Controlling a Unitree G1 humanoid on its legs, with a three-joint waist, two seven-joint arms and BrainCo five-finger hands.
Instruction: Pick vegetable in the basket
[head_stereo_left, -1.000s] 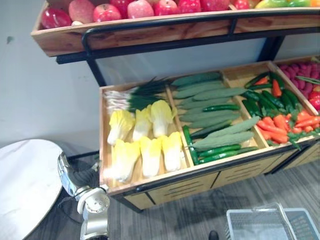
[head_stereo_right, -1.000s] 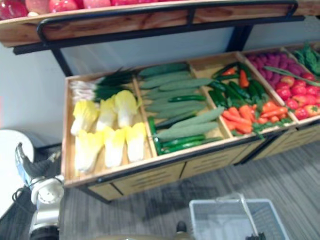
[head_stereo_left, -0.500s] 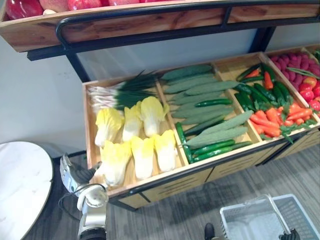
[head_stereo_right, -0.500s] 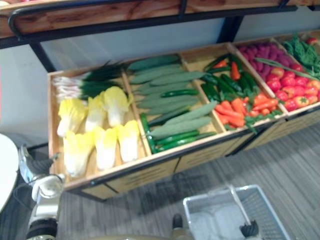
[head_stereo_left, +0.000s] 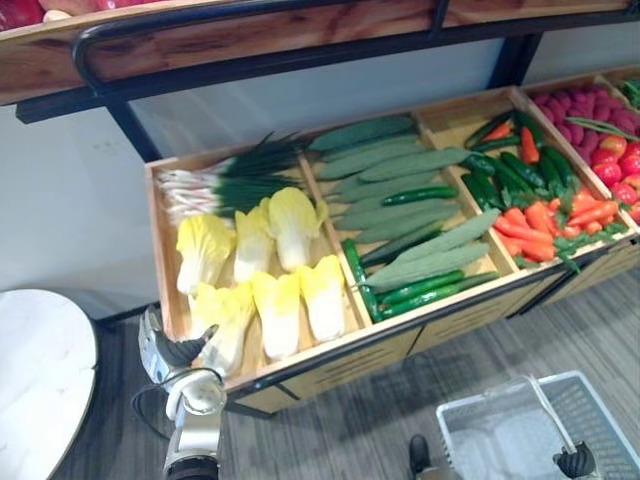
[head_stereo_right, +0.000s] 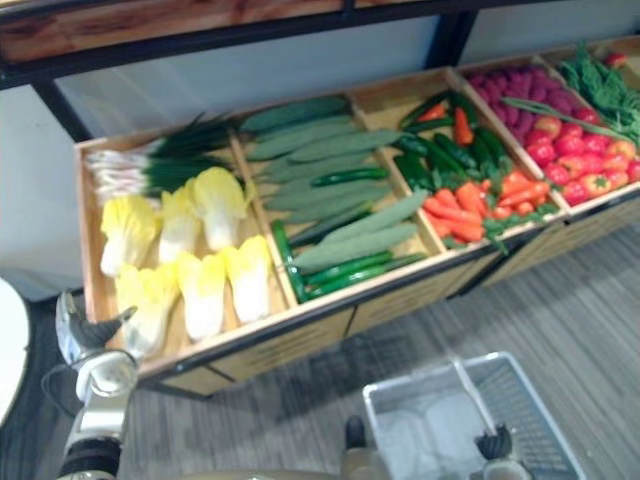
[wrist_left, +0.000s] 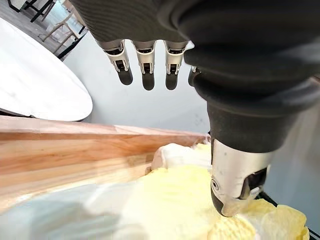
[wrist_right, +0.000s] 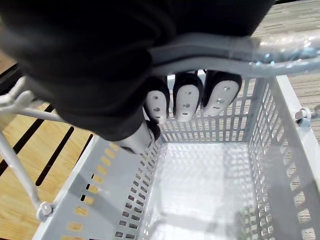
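Yellow-white cabbages lie in the left compartment of a wooden crate, with green onions behind them. Cucumbers fill the middle compartment. My left hand hovers at the crate's front-left corner, open, fingers straight and thumb just above the nearest cabbage. An empty grey mesh basket hangs low at the right. My right hand is shut on its handle.
Carrots and green peppers fill the crate's right compartment, beside a bin of red produce. A shelf with a black rail overhangs the back. A round white table stands at the left. Grey floor lies in front.
The camera has shifted. My left hand has come closer to the crate's front-left corner and the nearest cabbage. The basket, with my right hand on its handle, has come further into view.
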